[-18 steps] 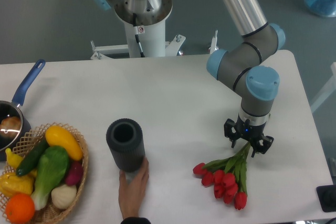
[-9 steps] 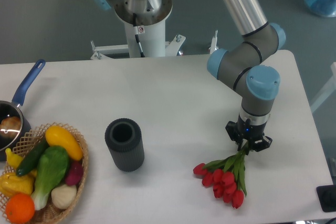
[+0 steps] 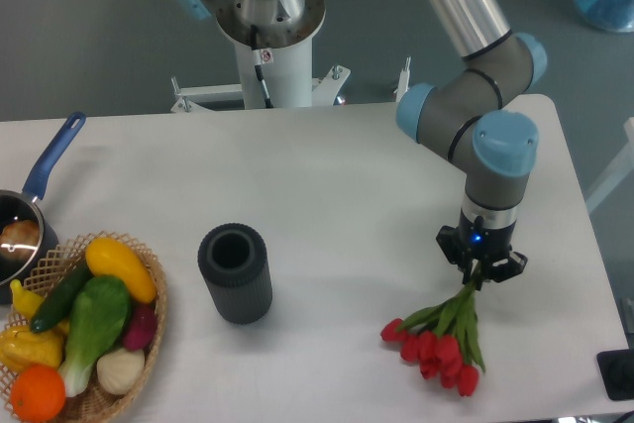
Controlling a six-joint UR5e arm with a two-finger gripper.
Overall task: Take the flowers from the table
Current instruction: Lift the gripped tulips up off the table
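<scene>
The flowers (image 3: 441,341) are a bunch of red tulips with green stems at the front right of the white table (image 3: 327,175). My gripper (image 3: 480,273) points down and is shut on the stem ends. The red heads hang down and forward, close to the tabletop; I cannot tell whether they still touch it. The tied stem ends are hidden between the fingers.
A dark grey ribbed cylinder cup (image 3: 236,272) stands at the front centre. A wicker basket (image 3: 149,344) with colourful vegetables sits at the front left. A pot with a blue handle (image 3: 50,160) is at the left edge. The robot base (image 3: 267,37) stands behind the table.
The gripper closed on the stems and moved right with the bunch. A person's hand that held the grey cup one second ago has gone.
</scene>
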